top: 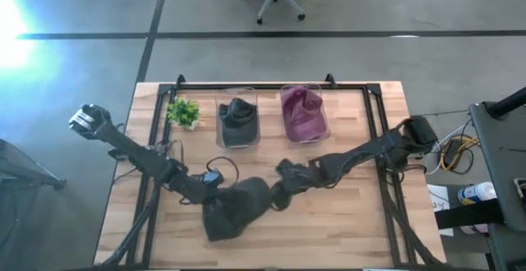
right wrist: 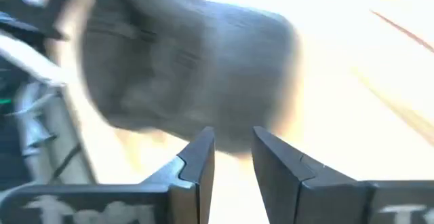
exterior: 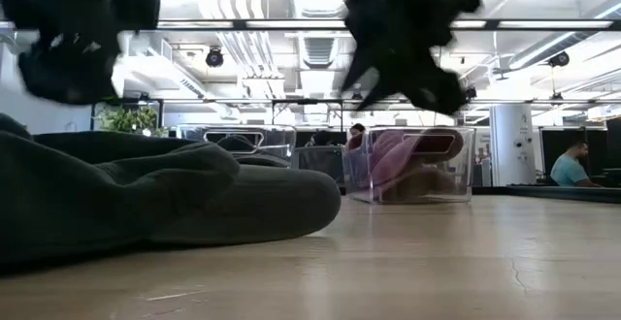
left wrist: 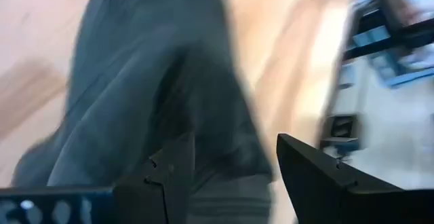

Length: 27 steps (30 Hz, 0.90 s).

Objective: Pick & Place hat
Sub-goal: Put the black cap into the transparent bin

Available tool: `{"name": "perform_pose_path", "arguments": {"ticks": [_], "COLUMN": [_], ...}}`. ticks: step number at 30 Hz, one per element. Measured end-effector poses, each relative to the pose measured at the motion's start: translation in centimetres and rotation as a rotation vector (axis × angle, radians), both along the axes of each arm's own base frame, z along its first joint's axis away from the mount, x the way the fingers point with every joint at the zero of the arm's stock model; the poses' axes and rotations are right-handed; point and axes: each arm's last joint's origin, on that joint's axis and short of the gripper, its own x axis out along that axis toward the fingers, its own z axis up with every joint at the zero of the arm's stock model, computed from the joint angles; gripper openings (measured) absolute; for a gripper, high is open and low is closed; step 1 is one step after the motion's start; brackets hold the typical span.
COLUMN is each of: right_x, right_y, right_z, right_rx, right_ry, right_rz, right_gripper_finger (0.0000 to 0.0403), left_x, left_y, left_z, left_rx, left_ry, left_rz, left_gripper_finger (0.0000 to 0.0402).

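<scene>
Dark grey baseball cap point(top: 237, 208), soft and slumped, lying flat on the wooden table point(top: 345, 222) near its front edge. Left end effector point(left wrist: 230, 176) spread open at the hat's edge, holding nothing. Right end effector point(right wrist: 232, 157) just beside the hat, slightly parted, empty.

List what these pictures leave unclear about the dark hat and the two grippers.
- High view: where the left gripper and right gripper meet the dark hat, dark on dark hides any contact.
- Left wrist view: blur smears the hat; one of the fingers overlaps it, grip unclear.
- Low view: both grippers are cut off by the top edge.
</scene>
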Motion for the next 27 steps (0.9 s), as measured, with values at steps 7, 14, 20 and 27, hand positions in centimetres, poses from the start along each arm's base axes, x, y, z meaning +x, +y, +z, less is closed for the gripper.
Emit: {"name": "perform_pose_path", "arguments": {"ticks": [7,14,20,27], "right_x": [-1.1,-0.2,2.1,5.9], "right_y": [-1.5,-1.5,-1.4,-0.4], "right_z": [-3.1,-6.1,-7.5,-7.8], "right_rx": [0.178,0.213,0.207,0.230], "right_ry": [-0.095,-0.092,-0.140,-0.251], "right_rz": [-0.074,-0.059,0.013,0.198], "right_gripper_finger": [0.0122,0.0184,0.0211,0.0205], "left_x": [0.5,1.0,1.1,1.2], "left_y": [-1.1,-1.4,-1.5,-1.5], "left_z": [-3.5,-5.4,-6.0,-6.0], "left_rx": [0.033,0.063,0.087,0.094], "left_ry": [0.180,0.248,0.260,0.255], "left_rz": [-0.016,-0.021,-0.035,-0.035], "left_gripper_finger": [0.0202,0.0202,0.0202,0.0202]}}
